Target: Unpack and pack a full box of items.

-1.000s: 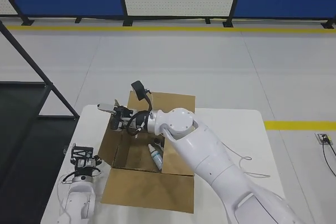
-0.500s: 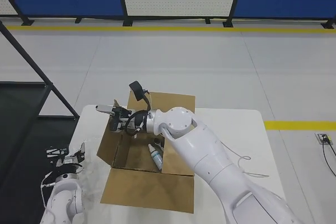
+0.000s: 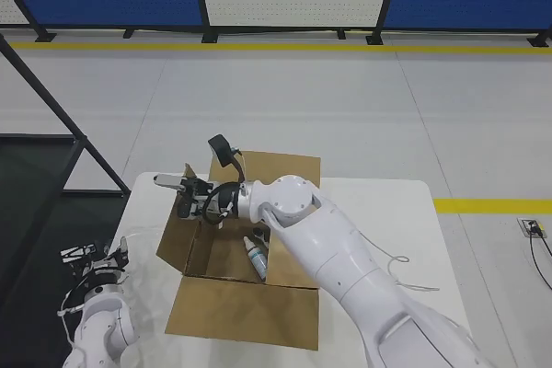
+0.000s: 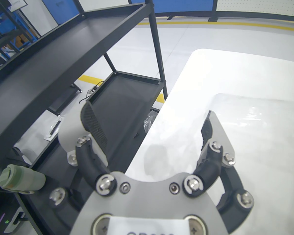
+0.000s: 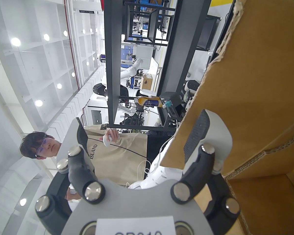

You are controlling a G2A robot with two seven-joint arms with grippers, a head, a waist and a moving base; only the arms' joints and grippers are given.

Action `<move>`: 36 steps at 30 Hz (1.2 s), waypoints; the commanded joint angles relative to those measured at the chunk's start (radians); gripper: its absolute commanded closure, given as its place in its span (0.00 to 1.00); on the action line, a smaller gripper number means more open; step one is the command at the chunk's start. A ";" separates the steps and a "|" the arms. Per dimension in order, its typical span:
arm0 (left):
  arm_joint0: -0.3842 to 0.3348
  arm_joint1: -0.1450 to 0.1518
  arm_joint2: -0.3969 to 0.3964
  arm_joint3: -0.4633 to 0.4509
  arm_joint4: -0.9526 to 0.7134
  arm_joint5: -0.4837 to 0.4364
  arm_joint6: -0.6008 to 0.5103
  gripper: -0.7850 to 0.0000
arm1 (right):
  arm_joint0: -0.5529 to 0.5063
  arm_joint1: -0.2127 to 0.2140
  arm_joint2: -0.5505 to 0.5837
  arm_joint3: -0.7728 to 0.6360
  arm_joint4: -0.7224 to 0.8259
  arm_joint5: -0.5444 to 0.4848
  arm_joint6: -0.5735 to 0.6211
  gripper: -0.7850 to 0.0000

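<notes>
An open cardboard box [image 3: 223,311] stands on the white table [image 3: 386,221]. A white bottle [image 3: 255,257] lies inside it. My right gripper [image 3: 181,184] is at the box's far-left corner, open. In the right wrist view the right gripper [image 5: 140,118] has one finger pad [image 5: 196,133] against the side flap [image 5: 247,79], and the flap's edge reaches between the fingers. My left gripper [image 3: 87,256] hangs open past the table's left edge. In the left wrist view the left gripper [image 4: 149,113] holds nothing and straddles that edge.
A black shelf cart [image 4: 63,50] stands close on the table's left side. A clear plastic sheet [image 4: 254,113] lies on the table near the left gripper. The box's near flap [image 3: 244,313] lies spread toward the front. A thin cable [image 3: 405,271] runs right of the box.
My left arm has swung left from the table's edge to beyond it. The right gripper has stayed nearly still at the box's corner flap.
</notes>
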 commanded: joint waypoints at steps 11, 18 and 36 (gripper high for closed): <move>0.057 -0.008 -0.037 -0.016 -0.021 0.036 0.041 0.00 | 0.019 -0.058 -0.040 0.031 -0.030 0.050 -0.017 0.00; 0.086 -0.013 -0.058 -0.022 -0.011 0.070 0.062 0.00 | 0.037 -0.089 -0.048 0.078 -0.033 0.044 -0.021 0.00; 0.209 -0.013 -0.055 -0.153 0.017 -0.156 -0.012 0.00 | 0.056 -0.124 -0.026 0.144 -0.043 0.020 -0.012 0.00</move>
